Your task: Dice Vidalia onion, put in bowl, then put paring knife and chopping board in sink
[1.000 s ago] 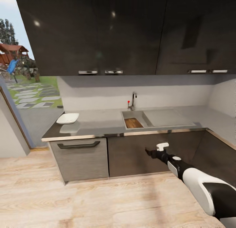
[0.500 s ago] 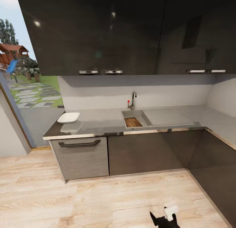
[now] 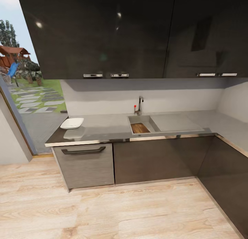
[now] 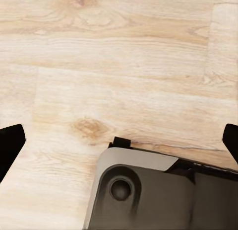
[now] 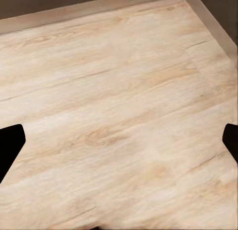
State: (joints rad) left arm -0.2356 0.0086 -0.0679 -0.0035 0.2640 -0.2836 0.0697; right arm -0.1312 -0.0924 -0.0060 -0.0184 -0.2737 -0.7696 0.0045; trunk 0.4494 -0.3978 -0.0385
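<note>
step: final, brown wooden chopping board [image 3: 140,128] lying in steel sink [image 3: 146,120] | white squarish bowl [image 3: 71,123] sitting at bench left edge | both hands gaping wide, gripping nothing | next: checking knife in sink, can't tell

The left gripper [image 4: 119,140] points down at the wooden floor. Its two dark fingertips [image 4: 10,145] show in the left wrist view at 9 o'clock and 3 o'clock, far from each other, so the jaws stand wide apart and hold nothing. Below this gripper, toward 6 o'clock, a grey and black part of the robot's base [image 4: 158,195] is seen.

The right gripper [image 5: 119,143] also points down at the floor. Its dark fingertips [image 5: 9,145] sit at 9 o'clock and 3 o'clock in the right wrist view, spread wide, with nothing between them.
</note>
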